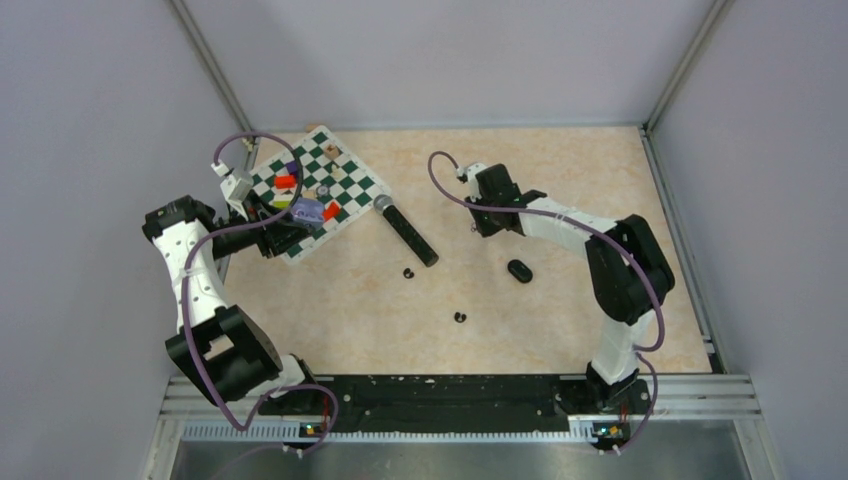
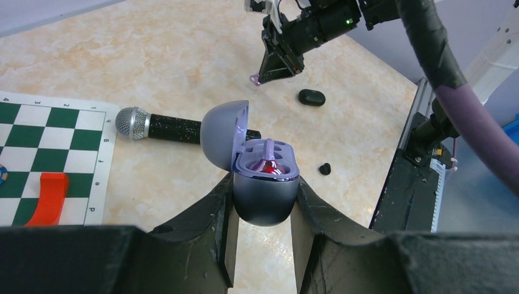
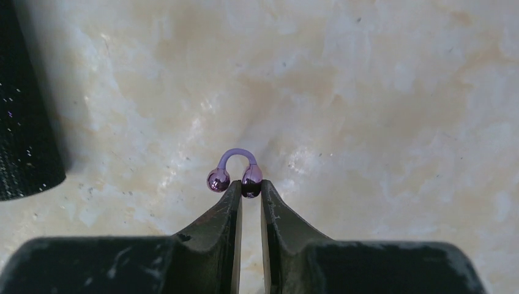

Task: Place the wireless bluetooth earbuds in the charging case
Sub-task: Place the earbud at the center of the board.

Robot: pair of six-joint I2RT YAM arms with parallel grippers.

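My left gripper is shut on the lower half of a purple charging case, held above the table with its lid swung open. One pale purple earbud sits in a socket of the case. My right gripper is shut on a second pale purple earbud, a small C-shaped clip, pinching one of its two round ends just above the table. In the top view the left gripper is over the chess mat's edge and the right gripper is at mid-table. Two black earbuds lie loose on the table.
A black microphone with a silver head lies diagonally between the arms. A closed black oval case rests near the right arm. The green-and-white chess mat at back left carries red, purple and other small pieces.
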